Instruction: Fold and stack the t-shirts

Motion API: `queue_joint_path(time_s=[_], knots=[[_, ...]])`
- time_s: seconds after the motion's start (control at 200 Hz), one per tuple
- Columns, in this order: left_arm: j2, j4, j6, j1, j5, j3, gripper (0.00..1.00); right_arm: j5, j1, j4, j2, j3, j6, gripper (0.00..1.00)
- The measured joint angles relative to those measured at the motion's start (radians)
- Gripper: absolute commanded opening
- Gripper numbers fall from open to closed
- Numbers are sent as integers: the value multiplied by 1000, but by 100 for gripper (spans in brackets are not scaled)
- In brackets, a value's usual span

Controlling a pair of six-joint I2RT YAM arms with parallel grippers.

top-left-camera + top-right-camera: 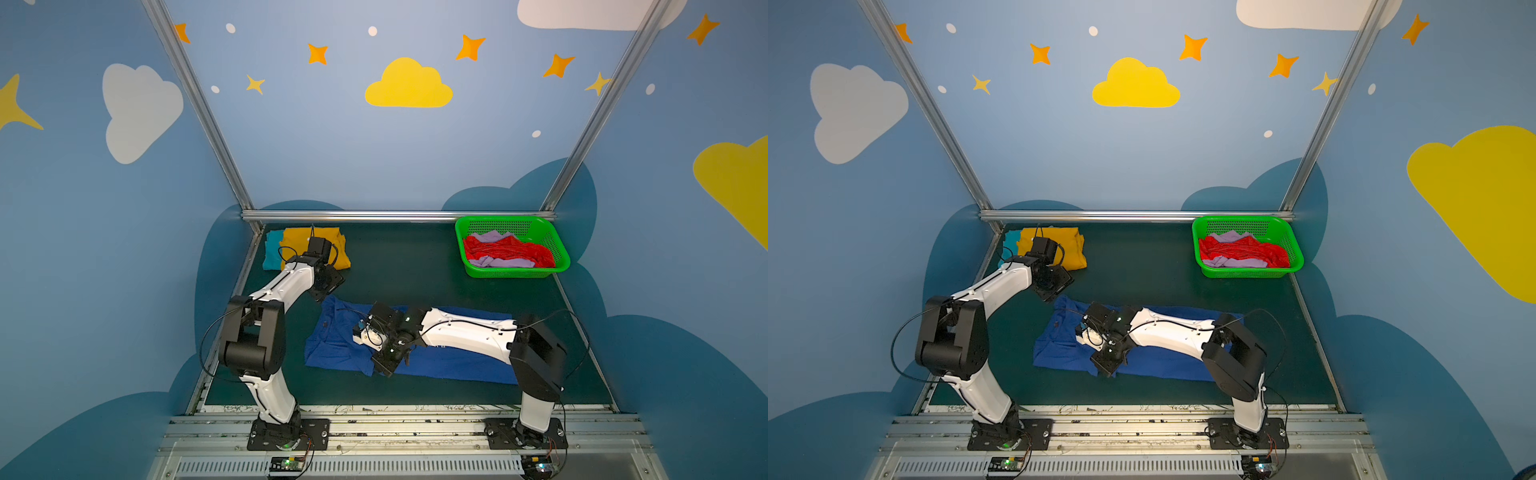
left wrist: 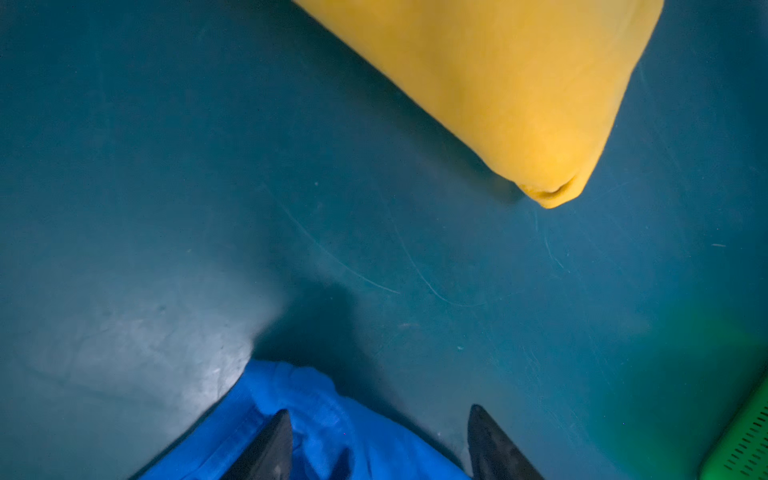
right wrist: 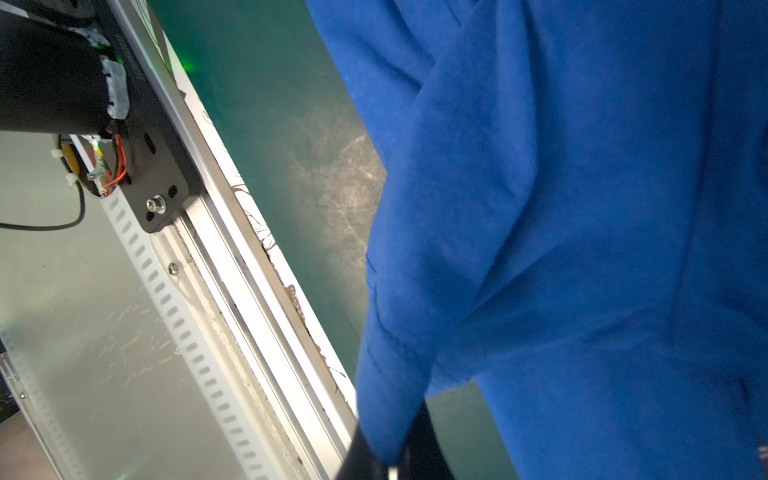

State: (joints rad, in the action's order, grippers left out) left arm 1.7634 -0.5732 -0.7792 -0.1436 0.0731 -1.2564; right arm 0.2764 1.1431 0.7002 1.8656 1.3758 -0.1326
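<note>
Beyond the blue t-shirt's (image 1: 332, 353) far left corner you see the folded yellow t-shirt (image 1: 296, 243) lying on the teal t-shirt (image 1: 272, 251). Your left jaws stand apart over that corner, with cloth loose between them. The blue shirt lies spread on the tabletop (image 1: 415, 266). Your right jaws are clamped on a fold near its front edge. Far right of it, the green basket (image 1: 511, 272) holds the red t-shirt (image 1: 507, 251) and the lilac t-shirt (image 1: 494, 237).

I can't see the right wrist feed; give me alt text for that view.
The right gripper is shut on part of the blue t-shirt, whose cloth fills most of the view. Past it show the green table and the metal rail with an arm's black base plate.
</note>
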Motion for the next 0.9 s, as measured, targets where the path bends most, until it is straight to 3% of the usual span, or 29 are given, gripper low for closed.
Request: queue_joint_path(time_s=[0.1, 0.2, 0.311, 0.386, 0.461, 0.531, 0.691, 0.836, 0.896], knots=[[-14, -11, 5, -10, -10, 5, 72, -5, -8, -2, 2, 0, -15, 47], [-19, -19, 16, -18, -21, 10, 72, 0, -22, -8, 0, 0, -35, 63], [-11, -15, 25, -22, -26, 11, 72, 12, -63, -21, -61, -45, -72, 67], [18, -12, 31, -24, -31, 1, 71, 9, -122, -21, -171, -117, -116, 64], [60, -6, 36, -28, -37, -14, 58, -16, -225, -9, -305, -194, -167, 57], [102, -3, 40, -33, -42, -28, 44, -48, -363, 10, -422, -269, -222, 56], [152, -8, 54, -42, -62, -42, 36, -146, -720, 90, -554, -425, -320, 69], [153, -21, 60, -43, -90, -42, 5, -208, -910, 174, -603, -514, -368, 77], [153, -27, 64, -42, -106, -41, 4, -215, -985, 194, -628, -544, -369, 78]])
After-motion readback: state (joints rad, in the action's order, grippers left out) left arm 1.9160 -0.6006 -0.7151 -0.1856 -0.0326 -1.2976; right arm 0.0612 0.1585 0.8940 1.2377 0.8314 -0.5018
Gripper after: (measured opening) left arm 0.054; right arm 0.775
